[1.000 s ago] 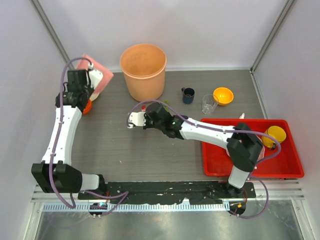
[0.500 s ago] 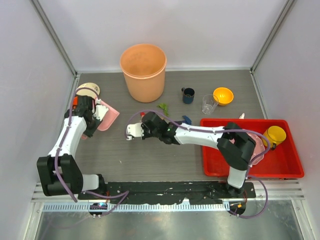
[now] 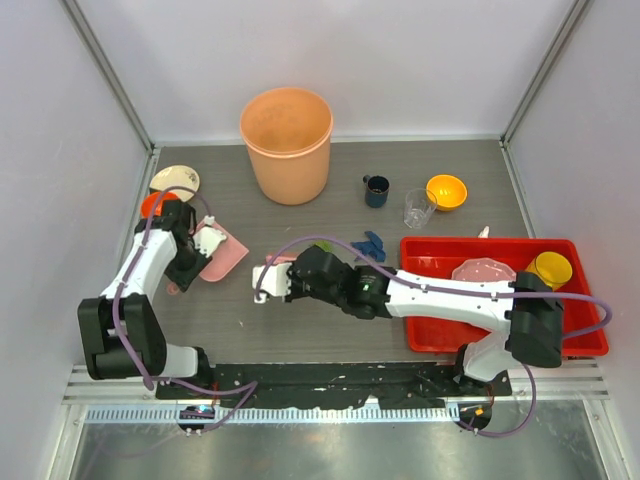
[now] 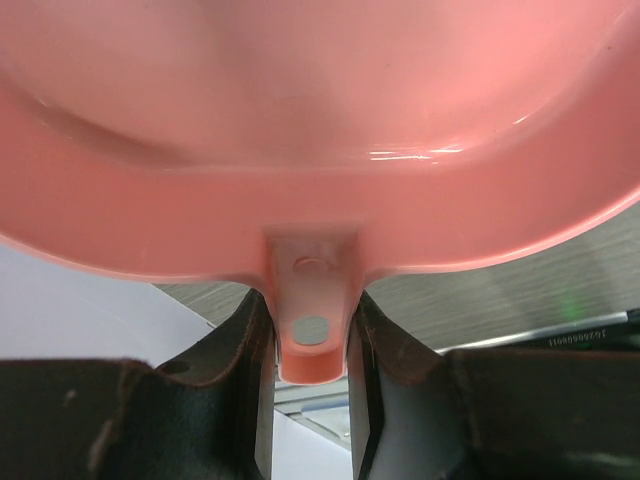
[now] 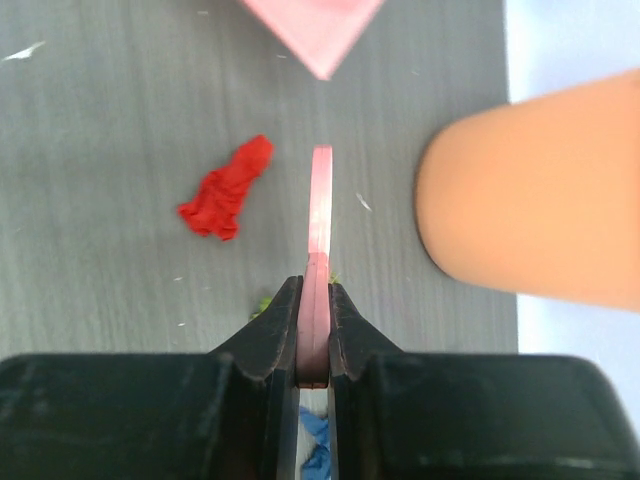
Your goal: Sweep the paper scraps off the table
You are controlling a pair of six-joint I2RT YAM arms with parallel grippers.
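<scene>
My left gripper (image 4: 312, 335) is shut on the handle of the pink dustpan (image 4: 320, 130). In the top view the left gripper (image 3: 203, 245) holds the dustpan (image 3: 229, 258) low over the table (image 3: 250, 320) at the left. My right gripper (image 5: 316, 300) is shut on a thin pink sweeping blade (image 5: 320, 200), seen edge-on and pointing at the dustpan's corner (image 5: 312, 25). In the top view the right gripper (image 3: 268, 281) is just right of the dustpan. A red paper scrap (image 5: 225, 190) lies left of the blade. A blue scrap (image 3: 368, 243) and a green scrap (image 3: 351, 258) lie behind the right arm.
A large orange bucket (image 3: 287, 140) stands at the back. A dark mug (image 3: 377, 190), a clear glass (image 3: 418, 207) and an orange bowl (image 3: 446, 190) stand at the back right. A red tray (image 3: 440, 325) holds a yellow cup (image 3: 550, 268). A tan plate (image 3: 175, 182) lies far left.
My left gripper has brought the dustpan from the back left corner forward and down to the table. My right gripper with the blade has moved nearer and slightly left, uncovering the blue scrap.
</scene>
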